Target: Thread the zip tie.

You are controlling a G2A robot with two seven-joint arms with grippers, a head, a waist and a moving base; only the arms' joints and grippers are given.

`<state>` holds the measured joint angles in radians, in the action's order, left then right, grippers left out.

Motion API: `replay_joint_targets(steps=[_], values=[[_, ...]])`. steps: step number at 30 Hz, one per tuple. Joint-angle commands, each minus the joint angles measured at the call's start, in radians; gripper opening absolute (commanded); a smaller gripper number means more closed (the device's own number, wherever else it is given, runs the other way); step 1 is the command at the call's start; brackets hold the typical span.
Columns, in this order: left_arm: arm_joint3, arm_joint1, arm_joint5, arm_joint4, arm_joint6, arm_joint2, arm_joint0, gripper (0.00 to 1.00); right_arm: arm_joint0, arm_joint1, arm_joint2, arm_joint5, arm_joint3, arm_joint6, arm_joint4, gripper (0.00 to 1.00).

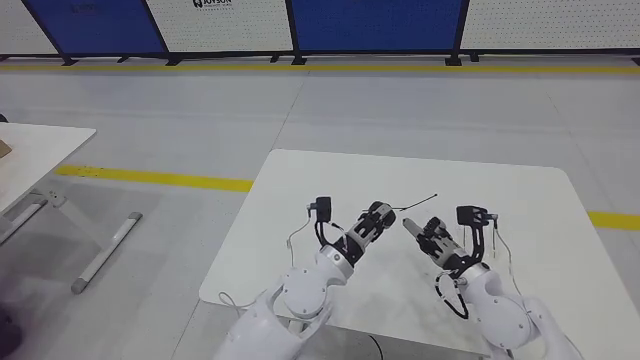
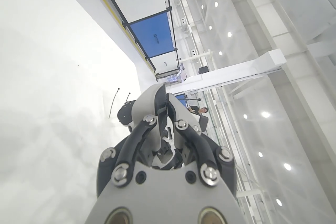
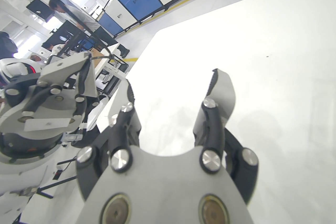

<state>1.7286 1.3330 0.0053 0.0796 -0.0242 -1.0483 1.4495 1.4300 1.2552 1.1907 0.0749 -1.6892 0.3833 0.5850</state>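
While both arms are hovering over the desk point(image 1: 500, 185), left hand point(image 1: 385, 214): its fingers are pressing together on the zip tie point(image 1: 415, 203), pinching it near one end as far as I can tell, around the desk's middle.
Zip tie: the dark strand is sticking out from the left hand toward 2 o'clock, with what looks like its small head farthest out; I cannot tell whether it is touching the desk.
Right hand point(image 3: 172, 77): its fingers are standing apart and holding nothing, just at 3 o'clock of the left hand and pointing at it.
Slip risk: the thin strand is probably sitting in a narrow pinch, so a tug from the right hand is risking pulling it out or swivelling it.
Aim risk: the free length is looking springy, so it is likely to be wobbling off the head's tiny slot during threading.
Collision risk: the two hands are sitting close together, so a hasty approach is risking knocked fingers.
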Motion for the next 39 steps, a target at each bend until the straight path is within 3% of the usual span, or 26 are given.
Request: replay_joint_targets(steps=[1, 18, 35, 39], values=[[-0.002, 0.000, 0.000, 0.000, -0.003, 0.002, -0.001, 0.00, -0.002, 0.000, -0.002, 0.005, -0.001, 0.004, -0.007, 0.39], [-0.014, -0.001, 0.006, -0.015, -0.021, 0.010, -0.005, 0.00, -0.002, 0.000, -0.016, 0.039, -0.015, -0.009, -0.017, 0.35], [-0.017, -0.003, 0.012, -0.033, -0.032, 0.024, -0.005, 0.00, -0.017, 0.002, -0.028, 0.033, -0.007, -0.007, -0.020, 0.30], [-0.020, -0.002, 0.016, -0.036, -0.028, 0.029, -0.009, 0.00, -0.018, 0.002, -0.029, 0.036, -0.007, -0.009, -0.019, 0.25]])
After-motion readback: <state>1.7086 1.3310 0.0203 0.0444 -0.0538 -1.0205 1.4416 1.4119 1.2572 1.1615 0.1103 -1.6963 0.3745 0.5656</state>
